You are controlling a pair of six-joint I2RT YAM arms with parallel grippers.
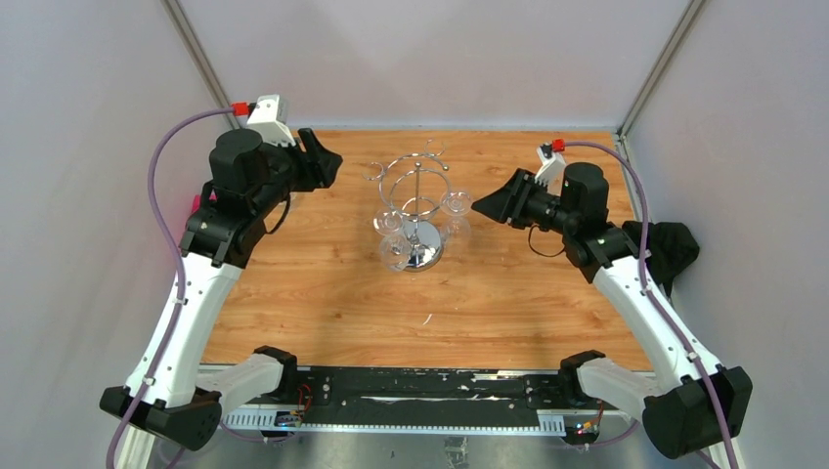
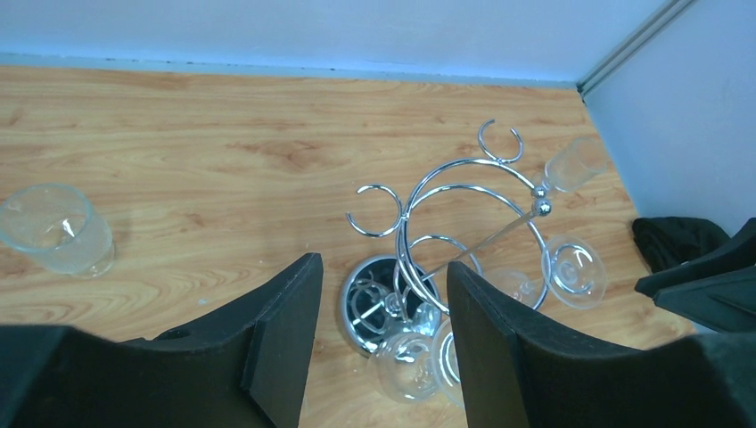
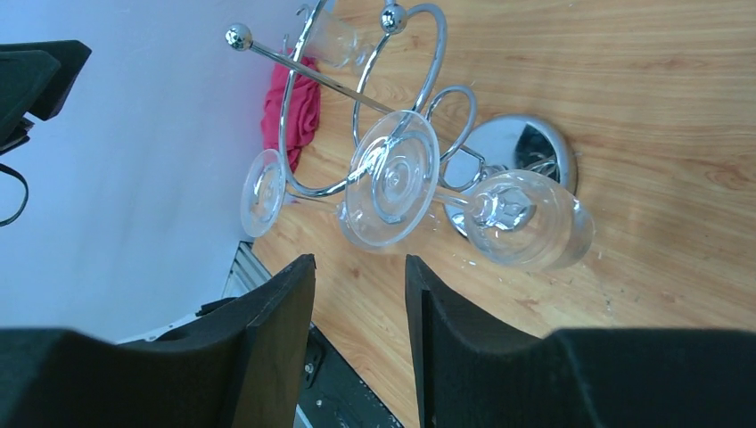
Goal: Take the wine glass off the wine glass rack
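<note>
Rack: wine glass rack point(image 1: 427, 257) upright on counter point(image 1: 323, 293), wine glasses point(image 3: 392, 178) hanging.
My left jaws: left of rack, parted, empty.
My right jaws: right of rack, parted, empty.

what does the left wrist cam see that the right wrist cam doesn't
Only the left wrist view: a clear tumbler on the table off to the side of the rack, and a black cloth. Only the right wrist view: a pink cloth by the wall. Both: the wine glass rack with wine glasses hanging from it, on the wooden table.
</note>
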